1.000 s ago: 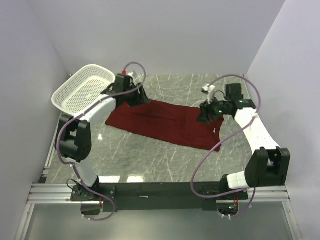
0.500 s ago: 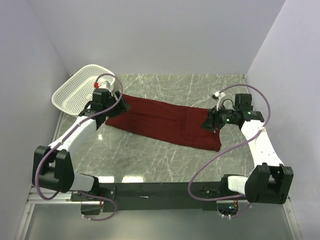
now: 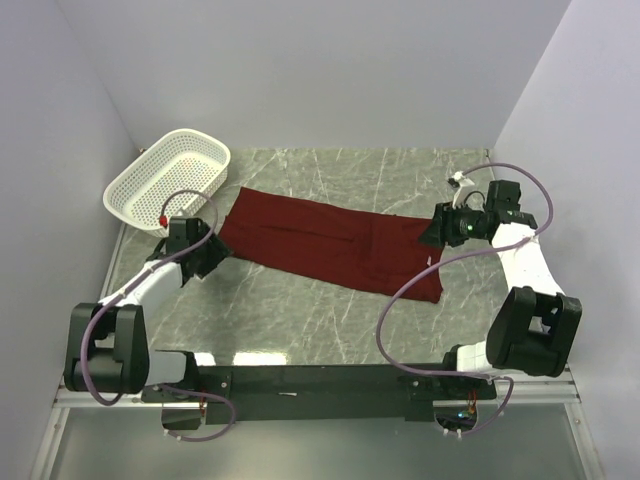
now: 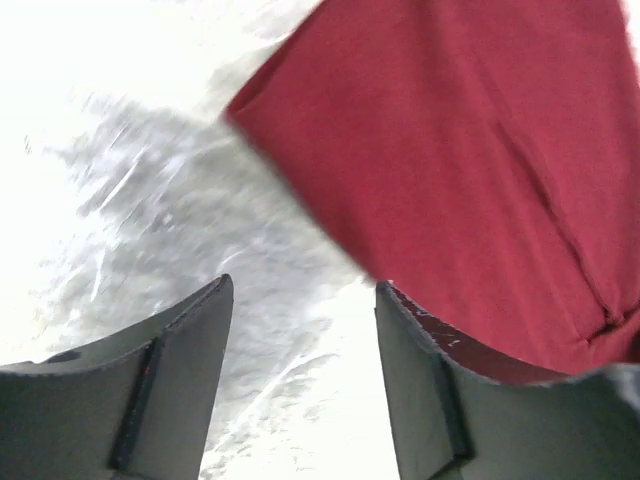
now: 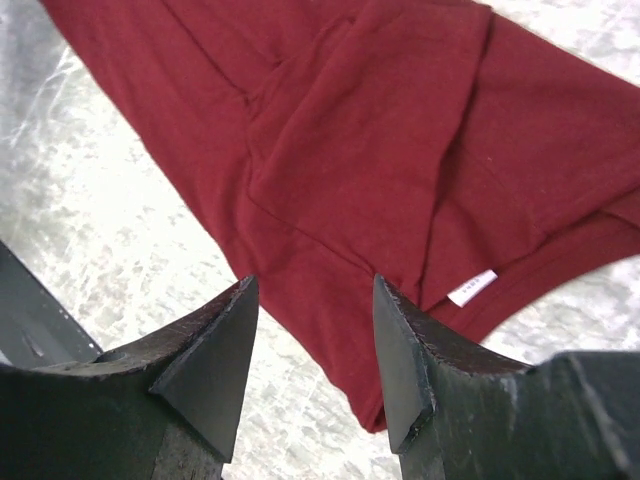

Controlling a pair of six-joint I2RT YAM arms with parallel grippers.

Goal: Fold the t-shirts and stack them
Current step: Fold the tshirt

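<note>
A maroon t-shirt [image 3: 330,242] lies flat as a long folded strip across the middle of the marble table [image 3: 300,320]. It fills much of the left wrist view [image 4: 470,150] and the right wrist view [image 5: 340,140], where its white neck label [image 5: 471,288] shows. My left gripper [image 3: 212,252] is open and empty, just off the shirt's left end over bare table. My right gripper [image 3: 436,229] is open and empty, above the shirt's right end.
A white perforated basket [image 3: 168,180] stands at the far left corner of the table. Walls close in on the left, back and right. The arm bases sit on the black rail at the near edge.
Both arms have drawn back from the shirt: the left gripper moved down and left off the shirt's left end, the right gripper moved right toward the wall. The shirt lies still.
</note>
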